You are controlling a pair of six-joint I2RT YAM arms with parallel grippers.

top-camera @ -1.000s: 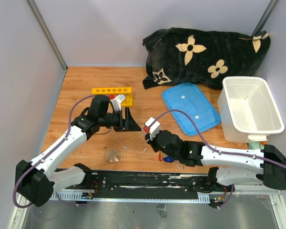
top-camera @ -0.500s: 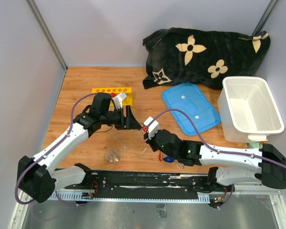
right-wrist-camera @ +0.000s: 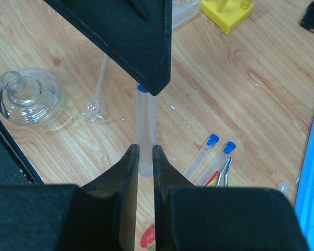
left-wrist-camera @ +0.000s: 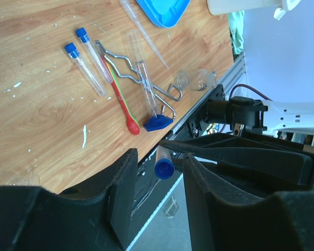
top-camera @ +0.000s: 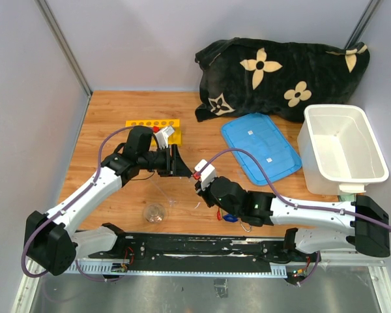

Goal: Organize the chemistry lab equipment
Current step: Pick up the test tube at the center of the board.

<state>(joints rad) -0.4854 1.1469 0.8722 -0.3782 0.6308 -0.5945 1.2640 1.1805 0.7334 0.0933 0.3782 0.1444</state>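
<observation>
1. Your right gripper (right-wrist-camera: pixel 145 151) is clenched on a tube (right-wrist-camera: pixel 145 117). The tube is slim clear glass with a blue cap, pinched low on its body between both fingers, with the capped end pointing away from the wrist.
2. Your left gripper (left-wrist-camera: pixel 160 163) is closing. Its jaws stand parted on either side of that blue cap, and the left wrist view shows a gap between the cap and each finger (left-wrist-camera: pixel 123 193).
3. From the right wrist, one black left finger covers most of the cap, so only a sliver of blue shows under its tip.
4. The tube hangs above the table (right-wrist-camera: pixel 209 89), between the two grippers. As far as you can see, only the right one touches it.
5. Beyond the right fingers and off to their right, two spare tubes (right-wrist-camera: pixel 212 151) lie side by side on the wood. They are clear with blue caps like the held one.
6. The tongs (left-wrist-camera: pixel 130 77), bent grey wire, lie just beside those spares. The spatula (left-wrist-camera: pixel 123 102) lies along them, red with a yellow-green streak and a small spoon end.
7. Left of the right gripper sits a squat clear flask (right-wrist-camera: pixel 26 97) with a narrow neck.
8. The rack (right-wrist-camera: pixel 230 13), bright yellow, is well beyond the right gripper, past the left finger.
</observation>
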